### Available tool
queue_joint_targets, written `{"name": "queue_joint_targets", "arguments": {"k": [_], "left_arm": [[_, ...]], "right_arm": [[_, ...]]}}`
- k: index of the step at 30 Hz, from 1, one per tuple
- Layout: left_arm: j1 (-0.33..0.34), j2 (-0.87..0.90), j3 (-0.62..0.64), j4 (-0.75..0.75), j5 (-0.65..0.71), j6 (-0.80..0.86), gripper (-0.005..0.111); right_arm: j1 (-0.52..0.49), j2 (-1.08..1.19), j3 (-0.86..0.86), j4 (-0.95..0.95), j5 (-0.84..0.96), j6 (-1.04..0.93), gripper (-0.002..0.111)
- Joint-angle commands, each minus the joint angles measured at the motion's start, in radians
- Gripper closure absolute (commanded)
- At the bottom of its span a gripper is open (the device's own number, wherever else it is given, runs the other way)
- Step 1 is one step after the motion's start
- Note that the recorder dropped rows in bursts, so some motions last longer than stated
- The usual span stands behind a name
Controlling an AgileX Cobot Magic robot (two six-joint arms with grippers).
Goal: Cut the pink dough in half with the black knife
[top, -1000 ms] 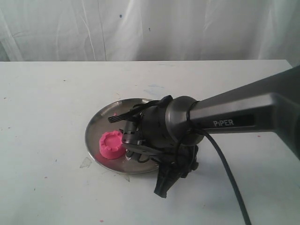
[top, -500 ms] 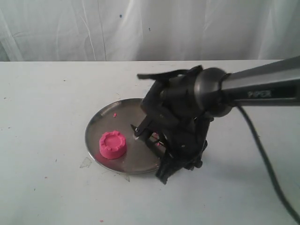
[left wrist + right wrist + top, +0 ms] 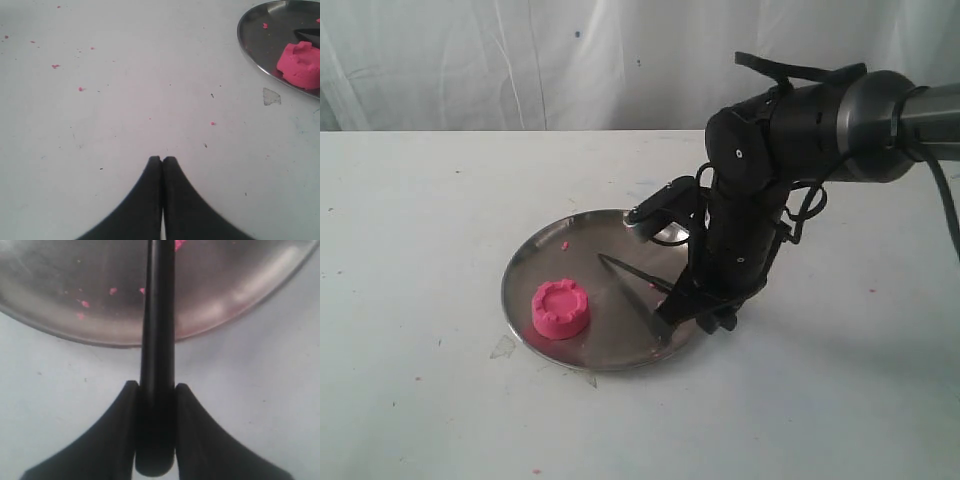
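The pink dough [image 3: 560, 308] is one whole round puck with a crimped rim, lying at the near left of the steel plate [image 3: 545, 250]. My right gripper [image 3: 668, 322] hovers at the plate's near right rim, shut on the handle of the black knife [image 3: 613, 268]. The blade reaches left over the plate, and its tip is apart from the dough. The right wrist view shows the knife [image 3: 157, 340] clamped in the right gripper [image 3: 156, 386], crossing the plate's rim [image 3: 225, 290]. My left gripper [image 3: 162, 159] is shut and empty over bare table, far from the dough [image 3: 301, 65].
A scrap of clear tape [image 3: 503, 347] lies on the table just off the plate's near left rim. Tiny pink crumbs [image 3: 55, 66] dot the table, and some lie on the plate [image 3: 82, 304]. A white curtain hangs behind the table.
My right arm has risen and swung back to the right, carrying the knife off the dough's side to the plate's right rim. The dough has not changed shape or place.
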Motion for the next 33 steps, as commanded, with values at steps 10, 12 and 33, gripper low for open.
{"name": "queue_joint_targets", "arguments": {"k": [10, 12, 33], "left_arm": [[-0.008, -0.005, 0.003, -0.008, 0.011, 0.0, 0.107], [-0.008, -0.005, 0.003, -0.008, 0.011, 0.0, 0.107], [-0.008, -0.005, 0.003, -0.008, 0.011, 0.0, 0.107]], "right_arm": [[-0.077, 0.08, 0.002, 0.215, 0.053, -0.105, 0.108], [-0.084, 0.079, 0.002, 0.258, 0.082, -0.138, 0.108], [-0.084, 0.138, 0.002, 0.256, 0.073, -0.138, 0.078]]}}
